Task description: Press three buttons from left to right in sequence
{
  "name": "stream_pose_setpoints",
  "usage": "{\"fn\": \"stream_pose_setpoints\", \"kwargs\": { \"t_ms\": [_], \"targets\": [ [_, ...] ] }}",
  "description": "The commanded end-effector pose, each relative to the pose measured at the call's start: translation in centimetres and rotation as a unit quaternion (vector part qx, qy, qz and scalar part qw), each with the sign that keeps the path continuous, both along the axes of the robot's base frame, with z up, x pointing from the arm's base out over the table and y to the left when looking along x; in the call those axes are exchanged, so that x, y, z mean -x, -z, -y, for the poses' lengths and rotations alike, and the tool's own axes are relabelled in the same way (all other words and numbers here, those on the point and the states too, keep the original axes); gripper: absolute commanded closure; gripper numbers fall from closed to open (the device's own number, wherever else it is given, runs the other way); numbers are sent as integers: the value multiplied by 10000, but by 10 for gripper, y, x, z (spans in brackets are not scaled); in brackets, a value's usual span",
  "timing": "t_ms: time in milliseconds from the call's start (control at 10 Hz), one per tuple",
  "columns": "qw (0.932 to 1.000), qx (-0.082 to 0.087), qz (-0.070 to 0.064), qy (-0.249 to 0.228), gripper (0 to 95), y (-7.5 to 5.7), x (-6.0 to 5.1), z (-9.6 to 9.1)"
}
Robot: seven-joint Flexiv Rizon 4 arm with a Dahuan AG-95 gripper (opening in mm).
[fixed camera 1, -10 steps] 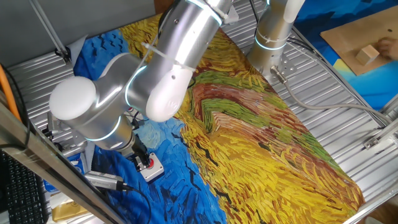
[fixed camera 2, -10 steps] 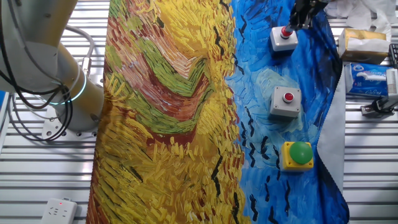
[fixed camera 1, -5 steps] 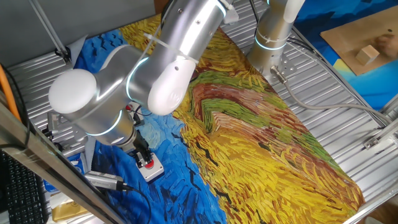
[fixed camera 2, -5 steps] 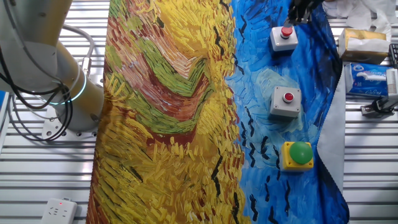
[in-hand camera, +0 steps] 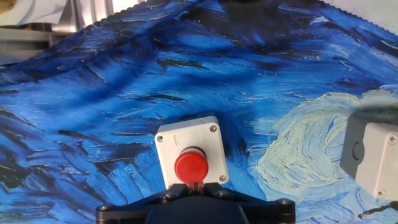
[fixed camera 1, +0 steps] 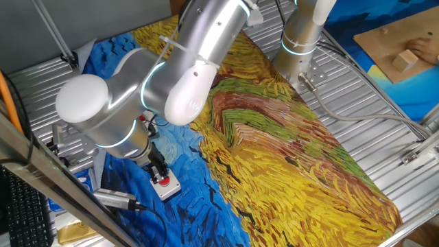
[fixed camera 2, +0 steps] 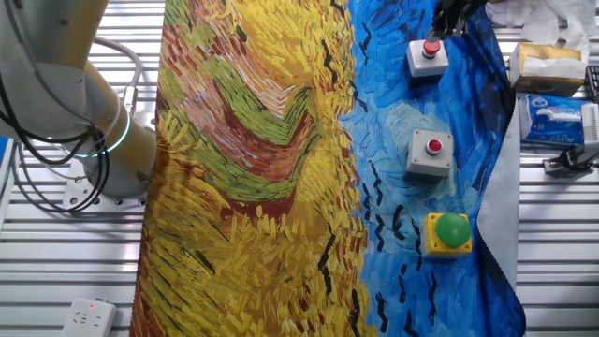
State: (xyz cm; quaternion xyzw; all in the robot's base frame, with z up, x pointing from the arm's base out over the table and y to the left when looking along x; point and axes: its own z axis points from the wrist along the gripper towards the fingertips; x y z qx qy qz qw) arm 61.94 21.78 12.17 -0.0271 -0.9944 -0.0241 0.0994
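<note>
One fixed view: end effector (fixed camera 1: 159, 173) poised just above red-capped button box (fixed camera 1: 164, 185) on painted cloth (fixed camera 1: 274, 137).

Other fixed view: three boxes in a row, far red (fixed camera 2: 428, 56), middle red (fixed camera 2: 431, 153), green (fixed camera 2: 449, 232).

Hand view: red cap (in-hand camera: 190, 165) directly below; fingertip state impossible to tell.

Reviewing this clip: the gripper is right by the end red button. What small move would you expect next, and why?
Probably a short hold just above the red cap, having already risen from it. In the hand view the gripper sits just above the cap of the end button box, roughly lined up with it, and a small gap appears to have opened. The middle button and green button sit farther along the row.
</note>
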Motion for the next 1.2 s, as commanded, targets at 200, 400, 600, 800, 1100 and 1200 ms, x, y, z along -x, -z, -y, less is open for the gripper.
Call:
{"fn": "stream_pose_setpoints", "kwargs": {
  "t_ms": [200,400,600,800,1100,1200],
  "targets": [
    [10000,5,-25,-5,950,-1,-2,0],
    [10000,3,-25,-5,950,-1,-2,0],
    [10000,2,-21,-23,950,-1,-2,0],
    [9998,-37,46,-165,950,-1,-2,-1],
    [9999,-18,13,-163,950,-1,-2,-1],
    [9999,-14,13,-156,950,-1,-2,-1]
  ]
}}
